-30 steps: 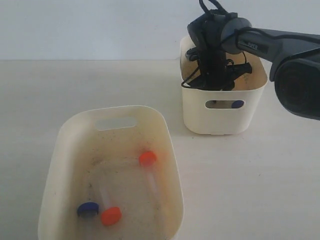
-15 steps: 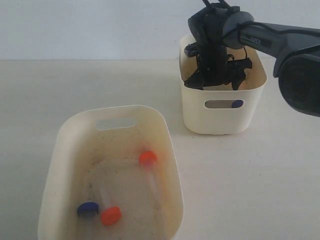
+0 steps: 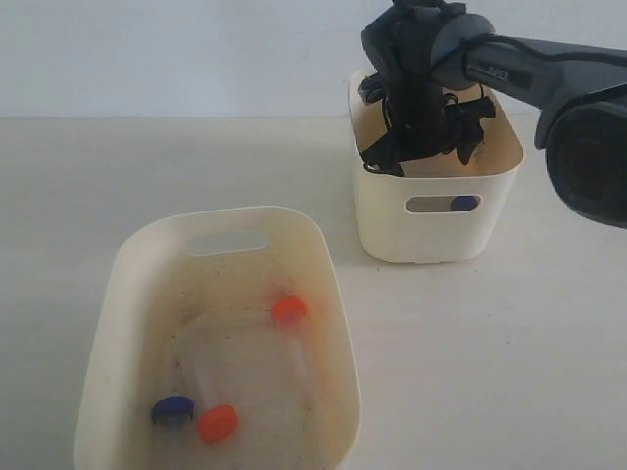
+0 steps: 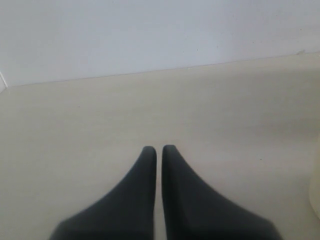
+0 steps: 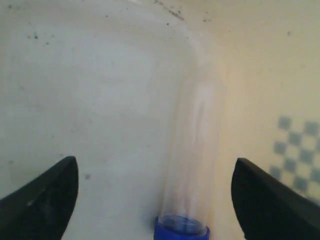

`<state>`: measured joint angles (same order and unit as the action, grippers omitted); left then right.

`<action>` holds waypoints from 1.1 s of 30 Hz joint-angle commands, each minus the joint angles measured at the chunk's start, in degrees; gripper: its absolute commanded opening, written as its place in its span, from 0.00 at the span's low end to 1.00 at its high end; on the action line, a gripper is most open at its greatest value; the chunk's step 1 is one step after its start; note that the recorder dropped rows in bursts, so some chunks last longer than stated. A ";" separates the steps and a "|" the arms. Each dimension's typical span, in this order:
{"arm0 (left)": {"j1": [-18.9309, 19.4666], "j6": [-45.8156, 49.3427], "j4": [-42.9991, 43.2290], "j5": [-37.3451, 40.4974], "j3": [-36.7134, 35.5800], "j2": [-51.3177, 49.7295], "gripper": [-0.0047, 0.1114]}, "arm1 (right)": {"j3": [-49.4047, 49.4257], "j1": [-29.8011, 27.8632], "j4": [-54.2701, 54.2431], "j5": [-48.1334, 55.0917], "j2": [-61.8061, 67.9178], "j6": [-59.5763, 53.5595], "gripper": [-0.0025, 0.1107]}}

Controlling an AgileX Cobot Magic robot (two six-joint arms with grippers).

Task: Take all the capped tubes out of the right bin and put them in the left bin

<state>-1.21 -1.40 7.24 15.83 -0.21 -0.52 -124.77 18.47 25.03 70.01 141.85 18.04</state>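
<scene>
desk: pale cream top (image 3: 509,323), plain and matte, nothing fancy

room: just a flat whitish wall (image 3: 176,59) meeting the desk's far edge

right bin: (image 3: 431,235) parked close to that far edge

left bin: (image 3: 127,294) well apart from it, toward the desk's near edge, with dark specks on its floor

already over: one orange-capped tube (image 3: 289,310), another orange-capped tube (image 3: 217,422) and a blue-capped tube (image 3: 171,410), all lying on the left bin's floor

last tube: (image 5: 195,150) blue cap, flat on the right bin's floor; the cap peeks through the handle slot

right gripper: (image 3: 423,147) low inside the right bin, fingers spread wide either side of the last tube and not touching it

left gripper: (image 4: 159,150) fingers pressed together on nothing, over bare desk

changed: a second ago the right gripper sat deeper in the bin with its fingers closer together; now it's higher and wider. All the tubes look unmoved.
</scene>
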 commanded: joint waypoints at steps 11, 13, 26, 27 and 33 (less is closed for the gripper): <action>0.06 -0.66 -0.64 -0.85 0.21 -0.01 0.08 | 0.10 -0.04 0.40 -0.05 3.45 1.74 0.71; 0.06 -0.66 -0.64 -0.85 0.21 -0.01 0.08 | 0.10 -0.04 0.40 -0.05 4.05 1.89 0.71; 0.06 -0.66 -0.64 -0.85 0.21 -0.01 0.08 | 0.10 -0.04 0.51 -0.05 5.66 2.65 0.71; 0.06 -0.66 -0.64 -0.85 0.21 -0.01 0.08 | 0.10 -0.04 0.51 -0.05 5.66 2.65 0.69; 0.06 -0.66 -0.64 -0.85 0.21 -0.01 0.08 | 0.10 -0.04 -0.11 -0.05 5.66 1.98 0.36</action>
<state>-1.21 -1.40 7.24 15.83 -0.21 -0.52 -125.48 18.78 28.14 70.00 145.51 20.19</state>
